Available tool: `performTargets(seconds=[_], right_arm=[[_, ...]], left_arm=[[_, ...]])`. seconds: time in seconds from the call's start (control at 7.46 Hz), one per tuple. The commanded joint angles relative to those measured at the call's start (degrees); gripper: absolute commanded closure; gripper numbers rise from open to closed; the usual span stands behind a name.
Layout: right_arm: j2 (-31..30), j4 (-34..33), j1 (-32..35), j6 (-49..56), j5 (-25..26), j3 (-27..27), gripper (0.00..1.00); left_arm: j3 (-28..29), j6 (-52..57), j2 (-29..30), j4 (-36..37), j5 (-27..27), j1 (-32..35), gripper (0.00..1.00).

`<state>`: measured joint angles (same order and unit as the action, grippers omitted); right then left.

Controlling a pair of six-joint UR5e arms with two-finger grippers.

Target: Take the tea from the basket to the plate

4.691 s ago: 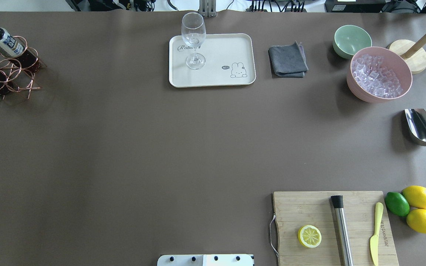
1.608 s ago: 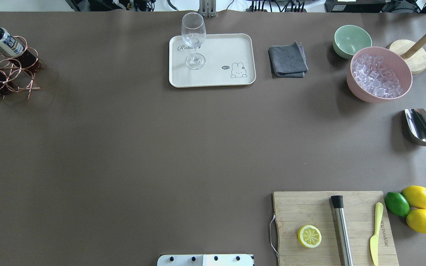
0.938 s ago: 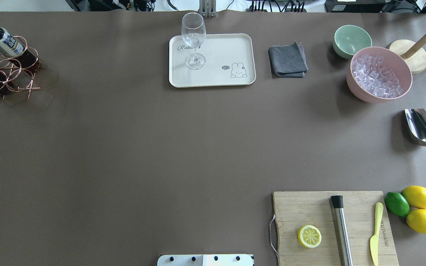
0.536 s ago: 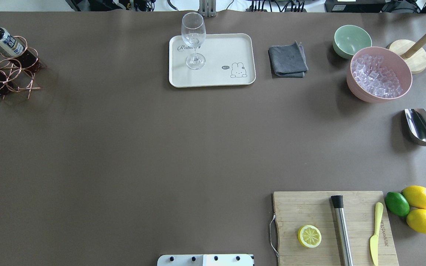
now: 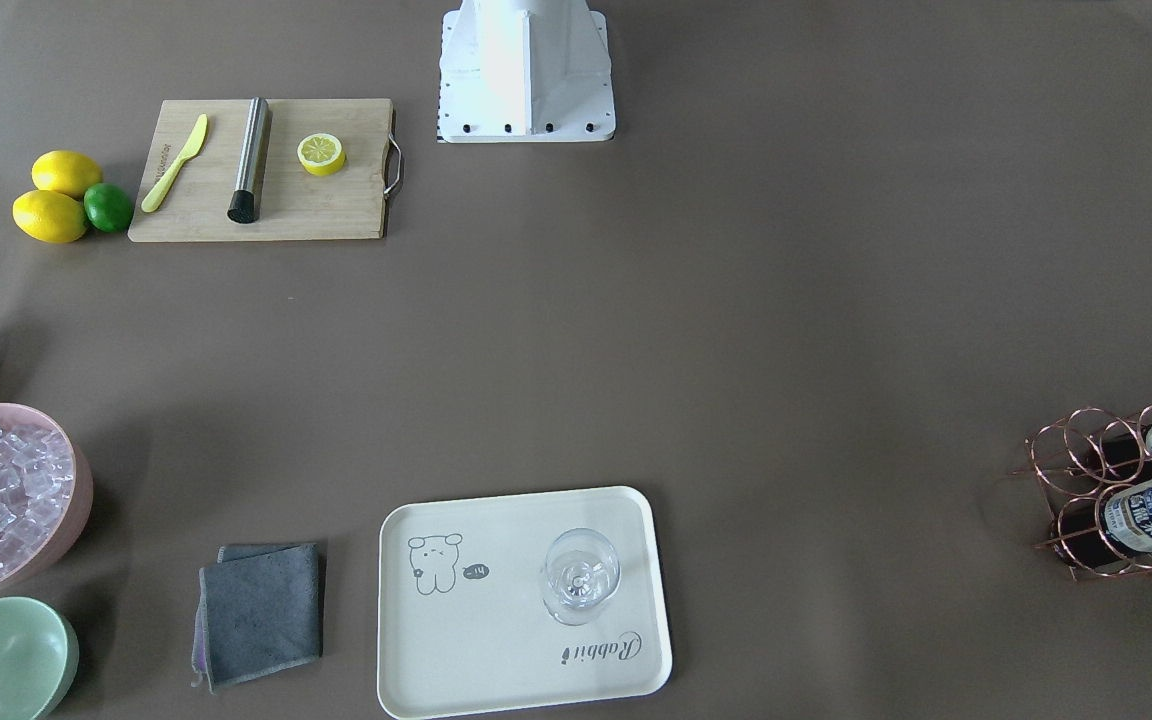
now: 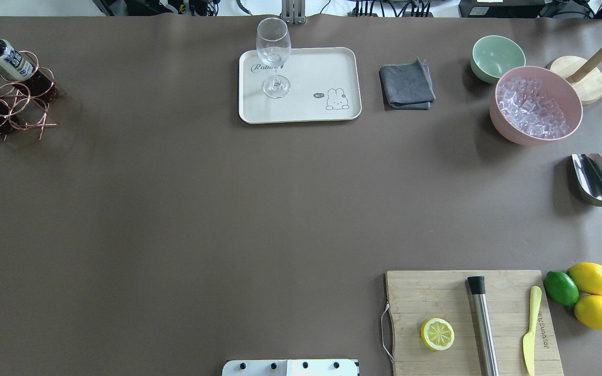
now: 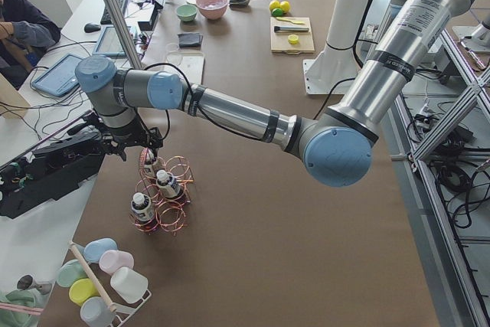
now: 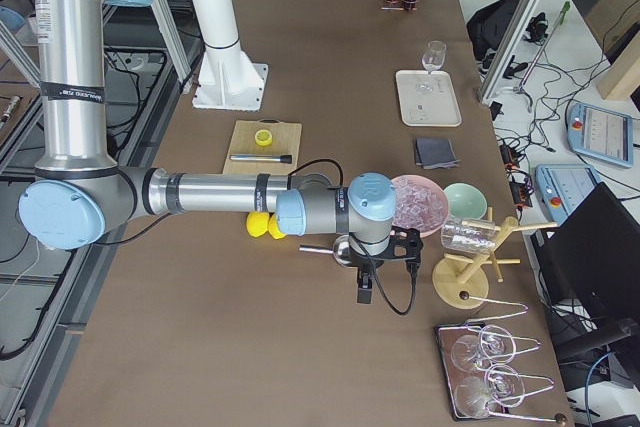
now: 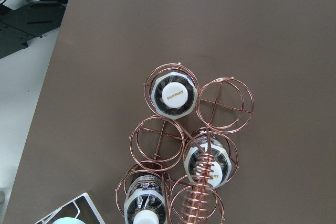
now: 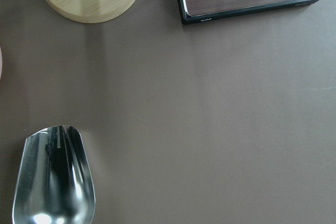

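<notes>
At the upper left of the overhead view stands the copper wire basket (image 6: 16,99), with three tea bottles (image 9: 175,95) standing in its ring cells, white caps up. Just above it hangs the left gripper (image 7: 135,145). The right gripper (image 8: 365,285) hovers near the steel scoop (image 10: 52,182). Both claws are wide open. Top centre, well apart from the basket, lies the cream plate (image 6: 322,68) — a stemmed glass (image 6: 274,57) stands on it.

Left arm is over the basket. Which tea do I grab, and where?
Take the tea farthest from the coiled handle by its white cap, coming straight down. It stands upright, and the basket rings enclose its body.
</notes>
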<state>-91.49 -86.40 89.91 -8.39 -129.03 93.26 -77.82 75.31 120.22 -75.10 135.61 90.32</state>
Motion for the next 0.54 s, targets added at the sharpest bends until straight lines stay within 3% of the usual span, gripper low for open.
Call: performTargets(seconds=[0.0, 0.4], right_arm=[[0.0, 0.0, 0.0, 0.0, 0.0, 0.0, 0.0], [0.0, 0.0, 0.0, 0.0, 0.0, 0.0, 0.0]], left_arm=[[0.1, 1.0, -1.6, -2.8, 0.0, -0.6, 0.11], [0.2, 0.7, -1.0, -2.4, -0.1, -0.7, 0.06]])
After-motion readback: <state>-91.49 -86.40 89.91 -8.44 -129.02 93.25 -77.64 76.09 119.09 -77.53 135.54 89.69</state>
